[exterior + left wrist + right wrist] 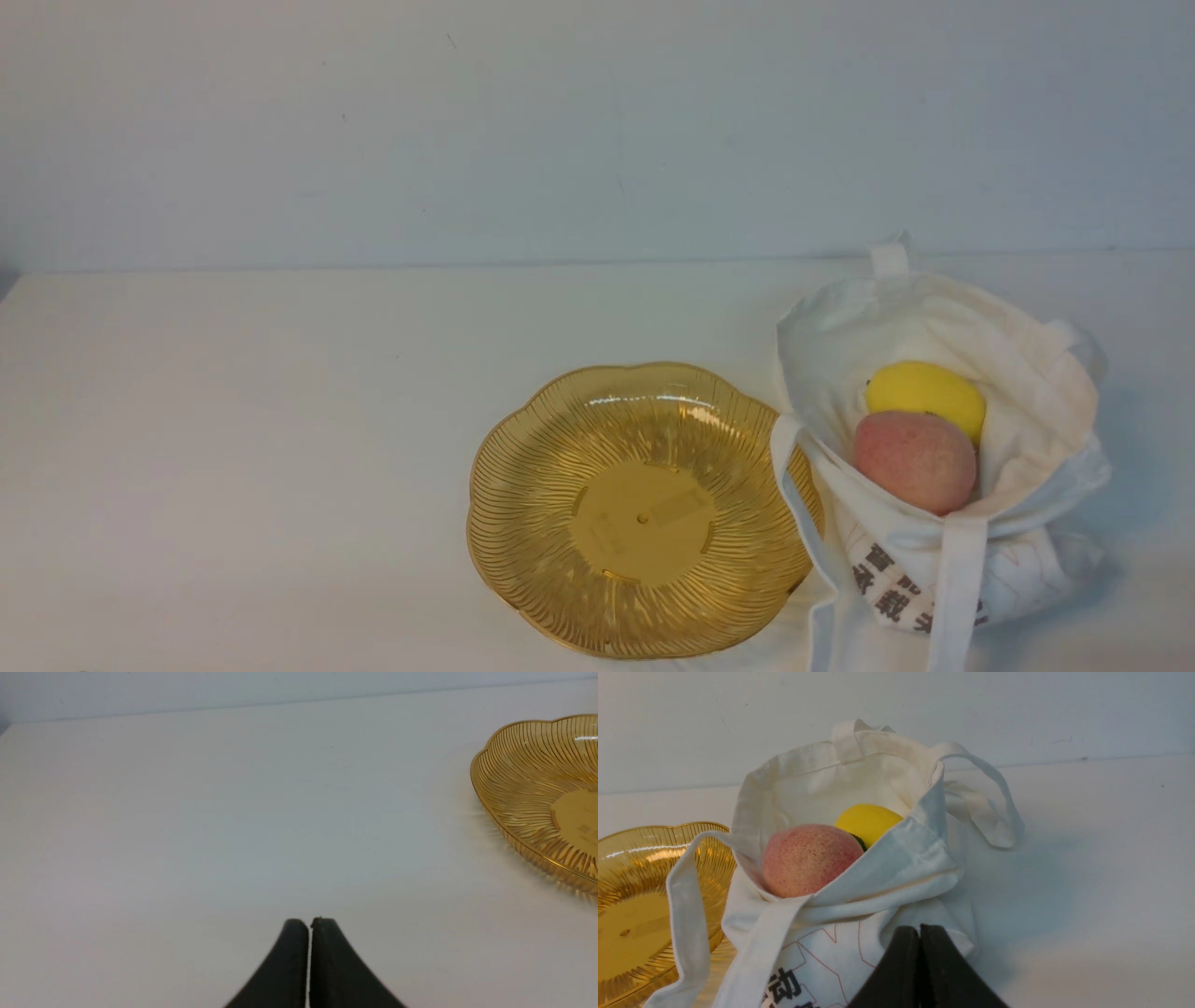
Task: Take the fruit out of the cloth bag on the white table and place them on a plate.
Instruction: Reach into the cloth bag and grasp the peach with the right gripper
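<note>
Peach [915,460], lemon [926,390] sit in bag [1027,373], right on worktop [233,448]; mouth slumped open, so both reachable from above. Plate [523,439] just left: short carry. My left gripper [309,924], right gripper [920,933]: jaws pressed together, empty.

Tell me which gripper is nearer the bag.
Right. The right gripper, shut, sits close in front of the bag, by its printed side. The left gripper, also shut, is over the table beyond the plate, with the bag outside its wrist view.
</note>
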`<state>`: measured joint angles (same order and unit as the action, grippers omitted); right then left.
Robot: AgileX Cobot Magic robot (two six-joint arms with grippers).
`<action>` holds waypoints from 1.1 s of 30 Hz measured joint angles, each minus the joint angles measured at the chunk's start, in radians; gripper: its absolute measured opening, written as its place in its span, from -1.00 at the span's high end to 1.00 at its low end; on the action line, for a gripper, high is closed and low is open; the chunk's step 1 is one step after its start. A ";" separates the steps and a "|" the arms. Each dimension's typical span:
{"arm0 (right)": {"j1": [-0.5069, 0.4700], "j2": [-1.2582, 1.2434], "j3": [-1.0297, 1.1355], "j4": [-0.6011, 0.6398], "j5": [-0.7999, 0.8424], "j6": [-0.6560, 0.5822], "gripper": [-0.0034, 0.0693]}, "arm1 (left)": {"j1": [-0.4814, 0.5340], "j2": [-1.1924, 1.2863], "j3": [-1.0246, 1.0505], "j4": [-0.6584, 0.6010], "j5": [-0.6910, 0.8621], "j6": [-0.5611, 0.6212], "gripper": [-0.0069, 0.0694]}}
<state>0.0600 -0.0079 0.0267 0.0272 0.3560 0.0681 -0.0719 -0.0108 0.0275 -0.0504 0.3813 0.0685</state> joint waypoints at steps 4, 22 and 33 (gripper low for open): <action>0.000 0.000 0.000 0.000 0.000 0.000 0.95 | 0.000 0.000 0.000 0.000 0.000 0.000 0.84; 0.000 0.000 0.002 0.503 0.009 0.283 0.95 | -0.015 0.000 0.000 0.000 0.000 0.000 0.84; 0.016 0.024 -0.180 0.571 0.042 0.077 0.94 | -0.015 0.000 0.000 0.000 0.000 0.000 0.84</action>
<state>0.0755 0.0162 -0.1533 0.5981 0.3978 0.1447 -0.0865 -0.0108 0.0275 -0.0504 0.3813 0.0685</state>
